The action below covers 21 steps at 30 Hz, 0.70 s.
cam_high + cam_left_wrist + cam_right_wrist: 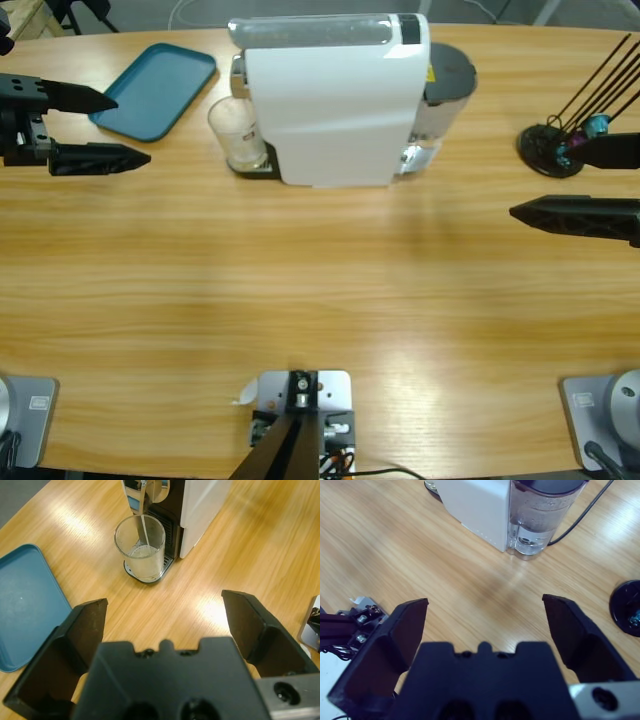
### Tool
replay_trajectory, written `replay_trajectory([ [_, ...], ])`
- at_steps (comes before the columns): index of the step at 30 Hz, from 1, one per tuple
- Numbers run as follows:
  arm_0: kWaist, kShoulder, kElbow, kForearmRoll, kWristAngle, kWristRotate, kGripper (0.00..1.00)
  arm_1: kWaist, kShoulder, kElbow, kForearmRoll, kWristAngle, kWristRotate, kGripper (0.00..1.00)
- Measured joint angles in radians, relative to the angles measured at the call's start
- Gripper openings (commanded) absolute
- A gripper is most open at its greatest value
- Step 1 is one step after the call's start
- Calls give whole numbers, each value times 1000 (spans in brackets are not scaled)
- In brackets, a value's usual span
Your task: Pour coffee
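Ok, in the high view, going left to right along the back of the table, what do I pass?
Left gripper, jaws open → teal tray → glass → white coffee machine → its water tank → black capsule stand → right gripper, jaws open.

teal tray far left | black capsule stand far right

white coffee machine, teal tray, black claws
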Motion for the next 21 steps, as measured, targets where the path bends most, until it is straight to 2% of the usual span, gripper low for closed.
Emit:
replay_trajectory([
  [21,-4,0,0,-1,-26,15,1000,0,0,0,1,0,-1,1000],
])
